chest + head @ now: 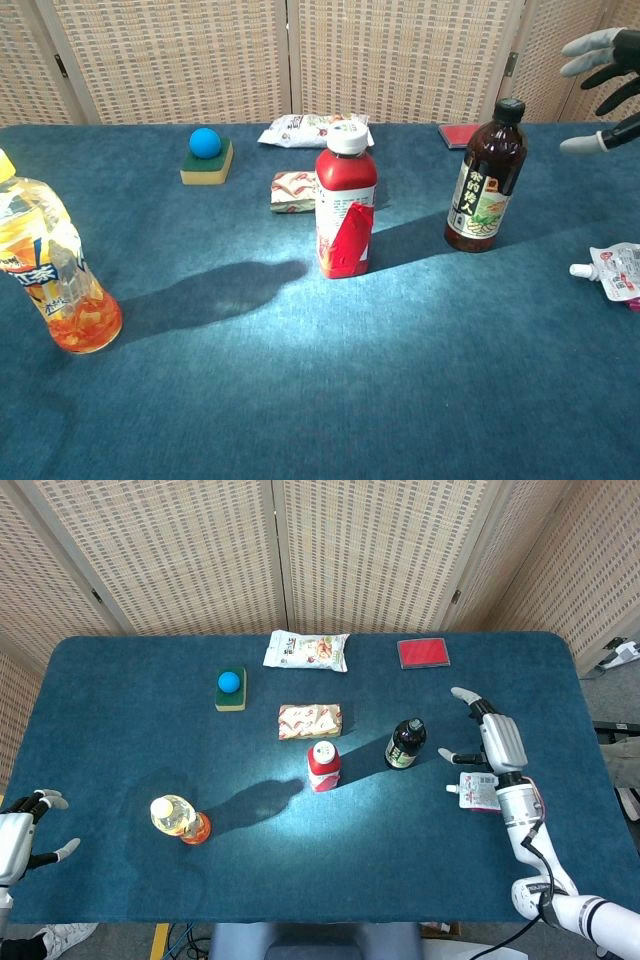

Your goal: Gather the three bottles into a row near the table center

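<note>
Red bottle: stood upright near the table center, white cap up
Dark bottle: stood upright just right of the red bottle, apart from it
Orange bottle: stood upright well to the left, near the front edge, away from the other two
Right hand: hovered right of the dark bottle, fingers spread, holding nothing, above a small pouch
Left hand: at the front left corner, fingers apart, empty
Elsewhere: blue ball on a sponge, two snack packets, red card
</note>
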{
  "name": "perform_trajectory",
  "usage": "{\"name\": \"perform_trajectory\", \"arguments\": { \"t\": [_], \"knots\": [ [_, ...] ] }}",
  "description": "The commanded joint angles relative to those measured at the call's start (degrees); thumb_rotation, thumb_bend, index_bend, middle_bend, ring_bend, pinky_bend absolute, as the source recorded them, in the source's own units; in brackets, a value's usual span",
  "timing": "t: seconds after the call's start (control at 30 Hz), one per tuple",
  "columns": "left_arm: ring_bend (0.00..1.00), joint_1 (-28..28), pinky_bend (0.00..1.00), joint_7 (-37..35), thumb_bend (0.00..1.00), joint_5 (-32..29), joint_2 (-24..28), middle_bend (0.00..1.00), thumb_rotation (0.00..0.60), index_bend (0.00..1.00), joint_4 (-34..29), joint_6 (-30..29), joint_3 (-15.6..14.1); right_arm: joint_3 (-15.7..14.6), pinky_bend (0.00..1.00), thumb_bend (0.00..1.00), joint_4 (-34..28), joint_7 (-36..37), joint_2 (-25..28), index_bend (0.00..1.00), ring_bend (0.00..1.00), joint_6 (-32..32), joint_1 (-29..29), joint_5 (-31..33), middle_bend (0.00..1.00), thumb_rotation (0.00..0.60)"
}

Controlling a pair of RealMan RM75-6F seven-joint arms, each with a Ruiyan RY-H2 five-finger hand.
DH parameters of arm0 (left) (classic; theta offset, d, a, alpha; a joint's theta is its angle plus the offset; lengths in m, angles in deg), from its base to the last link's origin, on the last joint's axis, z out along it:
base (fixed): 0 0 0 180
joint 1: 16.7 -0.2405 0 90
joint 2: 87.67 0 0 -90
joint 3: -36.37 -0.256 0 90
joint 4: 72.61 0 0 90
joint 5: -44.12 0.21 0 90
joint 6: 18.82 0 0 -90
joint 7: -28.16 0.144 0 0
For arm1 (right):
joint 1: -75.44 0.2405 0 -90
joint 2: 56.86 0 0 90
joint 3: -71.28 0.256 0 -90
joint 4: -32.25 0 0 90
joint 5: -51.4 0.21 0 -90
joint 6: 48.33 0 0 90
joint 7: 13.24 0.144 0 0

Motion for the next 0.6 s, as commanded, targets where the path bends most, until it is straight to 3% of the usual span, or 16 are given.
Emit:
{"name": "perform_trajectory", "arguments": {
  "t": [0.03, 0.6],
  "knots": [
    [0.34, -0.02, 0.54, -0.11, 0.06, 0.11, 0.07, 0.32, 0.6, 0.41, -0.07, -0.1, -0.01, -0.17, 0.33, 0.0, 1.66, 2.19, -1.59, 0.17, 0.19, -1.93, 1.14, -0.55, 0.19, 0.6],
    [0.34, -0.21, 0.54, -1.23, 0.06, 0.24, 0.56, 0.32, 0.6, 0.41, -0.27, -0.43, 0.03, -0.66, 0.33, 0.0, 10.31, 9.43, -8.19, 0.17, 0.19, -8.14, 5.07, -2.0, 0.19, 0.6]
  ]
}}
